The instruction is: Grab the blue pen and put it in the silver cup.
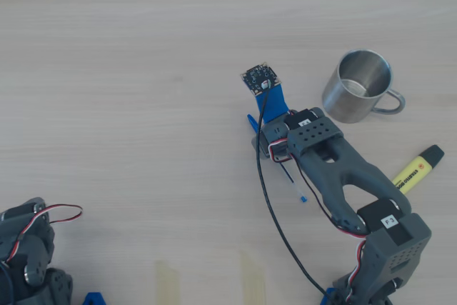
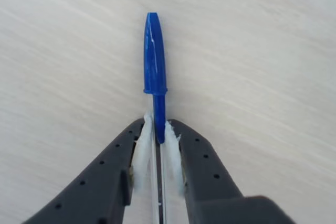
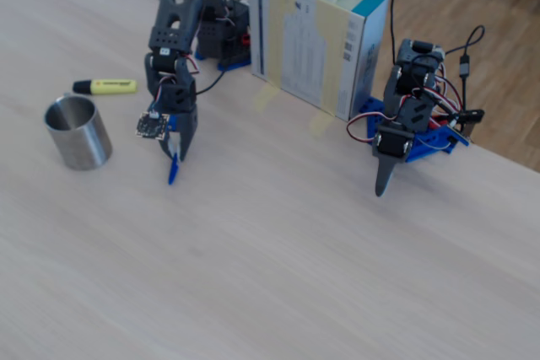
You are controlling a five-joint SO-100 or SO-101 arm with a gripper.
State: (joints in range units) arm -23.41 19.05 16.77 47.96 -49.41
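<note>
While the jaws squeeze the blue pen (image 2: 155,77) tight, the silver cup (image 1: 359,87) stands near, and the yellow marker's (image 1: 418,168) print is small.

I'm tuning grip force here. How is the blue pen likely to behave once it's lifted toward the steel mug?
The blue pen looks thin, rigid and light, so it should lift without bending. Its barrel seems smooth, and the claw pinches it just behind the cap, near one end, so it may pivot or slip. If dropped, it would probably roll.
</note>
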